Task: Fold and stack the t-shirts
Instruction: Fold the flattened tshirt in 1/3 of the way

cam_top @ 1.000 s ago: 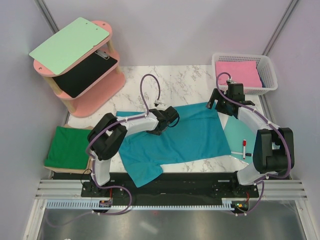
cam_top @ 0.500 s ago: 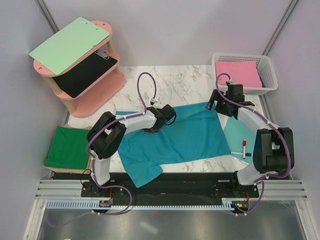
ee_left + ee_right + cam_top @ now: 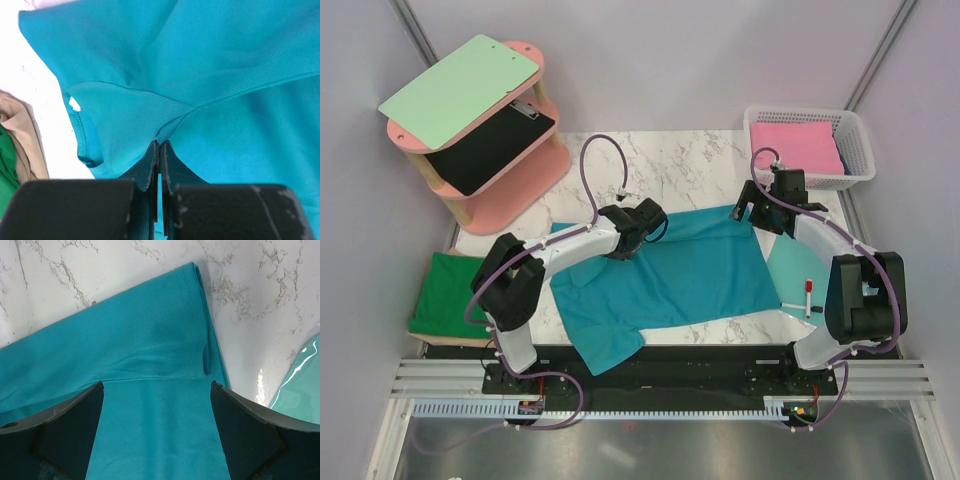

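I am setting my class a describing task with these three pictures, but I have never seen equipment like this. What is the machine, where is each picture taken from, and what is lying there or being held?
These are two robot arms bolted at the near edge of a marble table. The wide picture looks down from above and behind them. The other two come from a small camera on each wrist, so the dark shapes at the bottom are that arm's own fingers. A teal t-shirt lies spread on the table, and a green shirt lies at the left edge. The left gripper is pinched shut on a fold of the teal t-shirt. The right gripper is open over the shirt's far right corner, holding nothing. A basket with pink cloth stands at the far right.
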Available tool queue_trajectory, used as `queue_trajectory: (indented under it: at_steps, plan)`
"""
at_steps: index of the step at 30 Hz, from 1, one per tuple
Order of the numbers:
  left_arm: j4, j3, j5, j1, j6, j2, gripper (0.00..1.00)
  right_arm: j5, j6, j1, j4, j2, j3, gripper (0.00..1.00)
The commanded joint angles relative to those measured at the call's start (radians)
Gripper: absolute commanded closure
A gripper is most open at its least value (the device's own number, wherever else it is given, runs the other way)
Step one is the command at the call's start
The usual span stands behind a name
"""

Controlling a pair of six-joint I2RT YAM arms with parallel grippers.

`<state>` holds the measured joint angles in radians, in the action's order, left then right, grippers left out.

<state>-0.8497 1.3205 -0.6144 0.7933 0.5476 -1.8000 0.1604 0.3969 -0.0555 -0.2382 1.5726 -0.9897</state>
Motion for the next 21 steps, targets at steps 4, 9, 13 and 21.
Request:
queue_trajectory:
  at_steps: [4,9,13,21]
  plan:
    - [-0.074,0.016,0.084,0.010,-0.063,-0.030,0.98,0.004,-0.003,-0.009,0.028,0.009,-0.006,0.05]
    - [-0.109,0.006,0.099,0.034,-0.051,-0.042,0.98,0.004,-0.004,-0.014,0.025,0.017,-0.013,0.05]
    - [-0.126,0.005,0.142,0.050,-0.066,-0.041,0.96,0.004,-0.004,-0.018,0.023,0.024,-0.018,0.05]
    - [-0.167,-0.009,0.062,0.060,-0.023,0.005,0.28,0.002,-0.020,-0.029,0.011,0.027,-0.035,0.03]
